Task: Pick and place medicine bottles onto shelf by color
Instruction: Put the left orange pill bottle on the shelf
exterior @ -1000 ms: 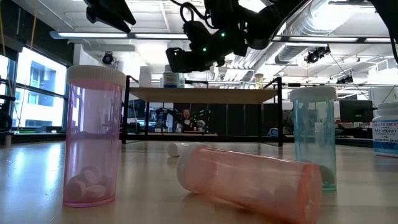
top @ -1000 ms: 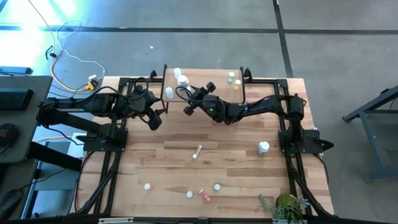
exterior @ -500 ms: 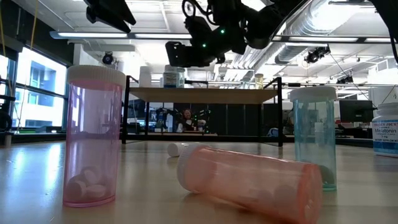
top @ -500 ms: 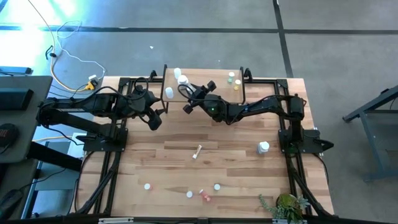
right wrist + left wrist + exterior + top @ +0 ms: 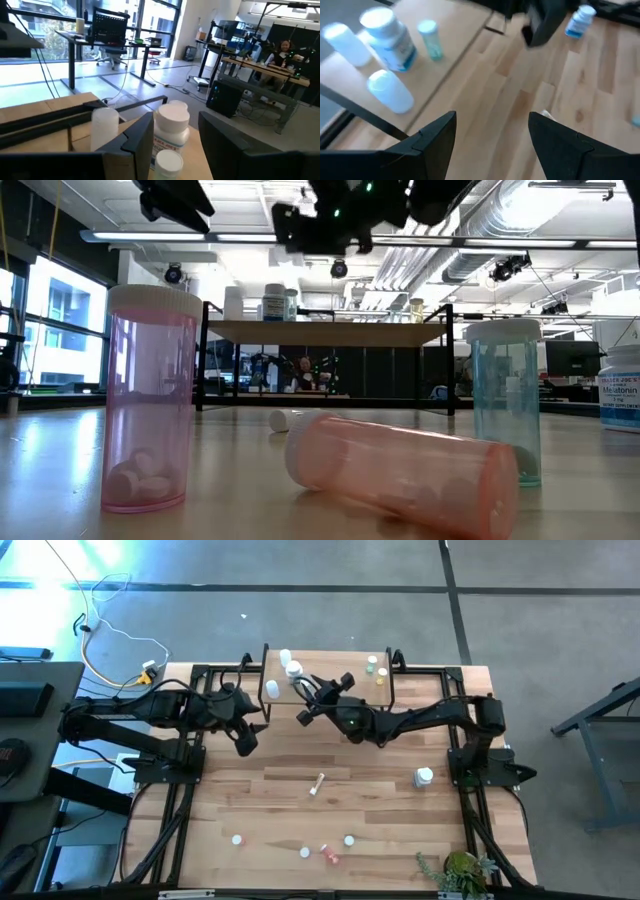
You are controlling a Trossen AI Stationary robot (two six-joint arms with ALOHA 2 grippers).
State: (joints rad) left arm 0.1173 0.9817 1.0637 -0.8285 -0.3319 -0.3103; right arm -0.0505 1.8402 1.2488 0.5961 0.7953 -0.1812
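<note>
Hovering open-fingered, right claw (image 5: 312,700) overhangs shelf (image 5: 350,668) edge.

Bright, even light from overhead falls on the pale wooden table (image 5: 300,800) in the high view, with a cyan-white glare patch on the grey floor (image 5: 100,560) at the far left and only soft shadows under the arms. In the low view, ceiling strip lights and the window at the left glow hard, and the near upright pink translucent vial (image 5: 150,400) and fallen salmon-pink vial (image 5: 400,475) look soft. The left wrist view is smeared with blur, and the right wrist view's windows are washed out.
</note>
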